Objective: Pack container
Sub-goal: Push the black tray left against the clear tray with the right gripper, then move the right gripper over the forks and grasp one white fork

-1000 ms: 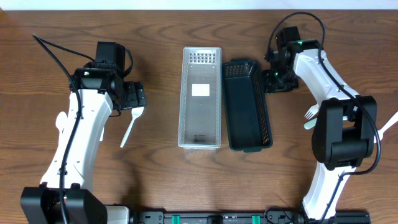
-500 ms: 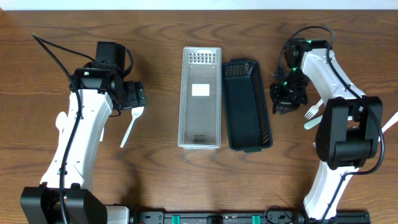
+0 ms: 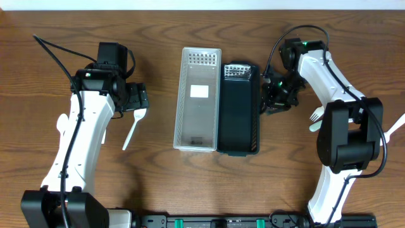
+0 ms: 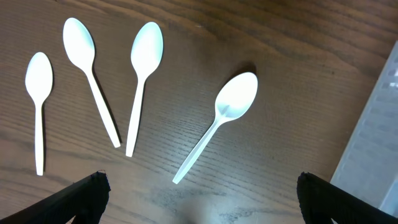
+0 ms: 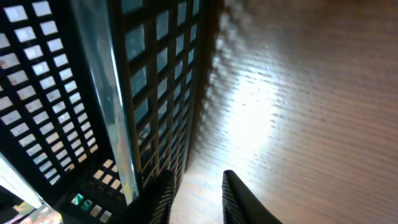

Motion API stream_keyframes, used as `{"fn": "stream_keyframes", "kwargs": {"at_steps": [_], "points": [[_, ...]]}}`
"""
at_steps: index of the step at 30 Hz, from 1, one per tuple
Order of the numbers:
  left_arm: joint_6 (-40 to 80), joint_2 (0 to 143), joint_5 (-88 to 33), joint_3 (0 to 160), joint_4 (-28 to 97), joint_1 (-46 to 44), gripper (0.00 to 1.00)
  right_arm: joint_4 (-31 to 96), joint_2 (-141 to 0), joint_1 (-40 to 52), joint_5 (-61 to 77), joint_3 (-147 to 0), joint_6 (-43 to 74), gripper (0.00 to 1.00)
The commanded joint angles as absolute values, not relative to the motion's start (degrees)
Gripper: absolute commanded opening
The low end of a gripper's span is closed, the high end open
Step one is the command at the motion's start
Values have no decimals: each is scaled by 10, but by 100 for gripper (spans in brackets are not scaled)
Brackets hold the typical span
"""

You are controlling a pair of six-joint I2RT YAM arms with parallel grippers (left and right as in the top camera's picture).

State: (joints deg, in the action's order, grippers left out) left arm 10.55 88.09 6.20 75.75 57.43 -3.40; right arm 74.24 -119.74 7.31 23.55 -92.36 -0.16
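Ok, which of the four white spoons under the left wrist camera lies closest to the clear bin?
The rightmost spoon, lying alone and slanted, with its bowl toward the clear bin. The other three spoons sit grouped further left.

A clear slotted basket [image 3: 179, 107] and a dark mesh basket [image 3: 238, 114] lie upright mid-table, long sides touching, with four white plastic spoons [image 4: 217, 121] scattered well to their left.
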Motion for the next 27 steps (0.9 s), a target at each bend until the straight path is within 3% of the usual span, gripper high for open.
{"fn": "stream_keyframes", "kwargs": {"at_steps": [1, 6, 9, 14, 16, 17, 18, 19, 27], "points": [[112, 876, 67, 767, 576, -31, 98, 725, -1196, 74, 238, -933, -11, 31], [112, 876, 67, 767, 576, -31, 98, 677, -1196, 54, 123, -934, 32, 33], [112, 876, 67, 767, 576, -31, 98, 654, -1190, 30, 82, -946, 47, 27], [112, 874, 67, 767, 573, -31, 98, 650, -1145, -22, 4, -1008, 99, 33], [112, 873, 67, 767, 571, -31, 98, 644, -1113, -45, -36, -1027, 123, 45], [112, 873, 67, 767, 570, -31, 98, 638, -1095, -57, -46, -1032, 129, 59], [112, 873, 67, 767, 569, -31, 98, 633, -1078, -69, -45, -1032, 128, 94], [112, 873, 67, 767, 569, -31, 98, 629, -1061, -81, -34, -1032, 133, 99], [112, 873, 66, 767, 569, -31, 98, 640, -1037, -122, 20, -1017, 174, 99]]}}
